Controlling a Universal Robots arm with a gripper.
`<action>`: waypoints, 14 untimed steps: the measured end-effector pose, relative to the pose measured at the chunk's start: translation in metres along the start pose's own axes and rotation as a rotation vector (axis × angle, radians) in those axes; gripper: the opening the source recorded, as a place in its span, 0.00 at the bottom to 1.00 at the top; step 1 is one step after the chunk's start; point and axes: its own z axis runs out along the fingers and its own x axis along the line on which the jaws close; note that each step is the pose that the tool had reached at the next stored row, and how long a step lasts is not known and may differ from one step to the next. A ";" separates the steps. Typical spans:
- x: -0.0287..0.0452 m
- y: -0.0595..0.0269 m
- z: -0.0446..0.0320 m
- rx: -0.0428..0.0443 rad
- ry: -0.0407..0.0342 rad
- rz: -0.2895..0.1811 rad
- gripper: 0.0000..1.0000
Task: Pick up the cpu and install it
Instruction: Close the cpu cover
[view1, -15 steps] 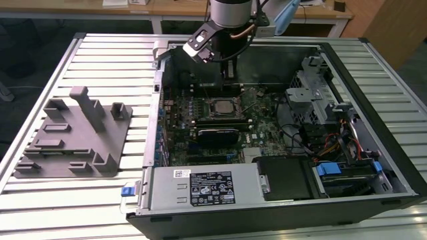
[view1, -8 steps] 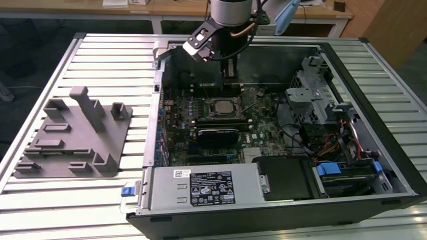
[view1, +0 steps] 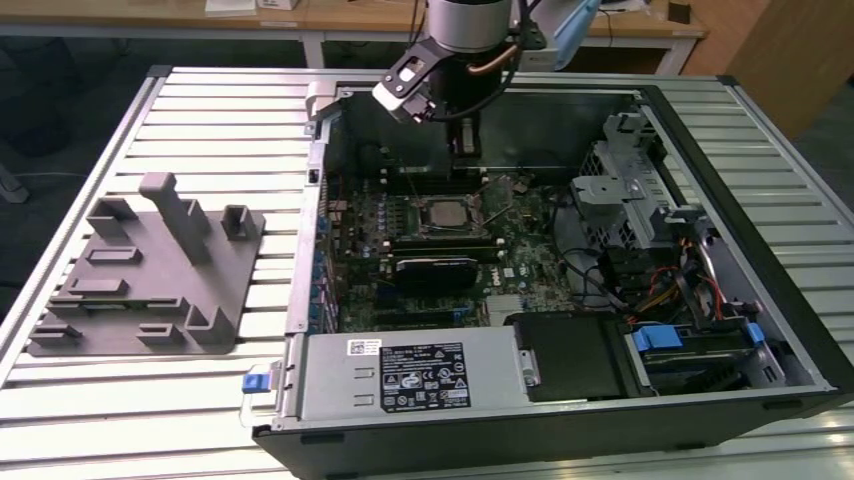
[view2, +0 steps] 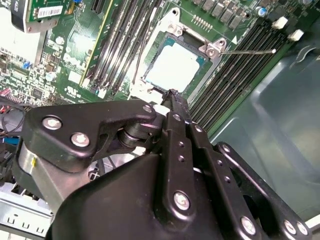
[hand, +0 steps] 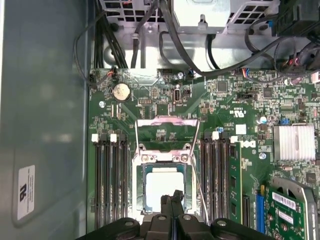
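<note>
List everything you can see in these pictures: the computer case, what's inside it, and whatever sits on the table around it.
table: one, silver slatted metal, under everything
computer case: one, black, lying open on the table
holder block: one, gray plastic, on the table at the exterior view's left of the case
power supply: one, gray with a label, at the case's near edge
motherboard: one, green, on the case floor
cpu: one, silvery-white top, seated in the socket
socket: one, black-framed, mid-motherboard
memory slots: two banks, black, flanking the socket
coin cell: one, silver, on the motherboard
heatsink: one, silver, finned
tool: one, black, shut and empty, above the cpu
</note>
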 end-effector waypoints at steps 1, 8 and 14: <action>0.0000 0.0011 0.0000 0.0000 0.0000 0.000 0.11; 0.0002 0.0088 0.0005 0.0000 0.0013 0.000 0.11; 0.0003 0.0145 0.0008 0.0000 0.0013 0.000 0.11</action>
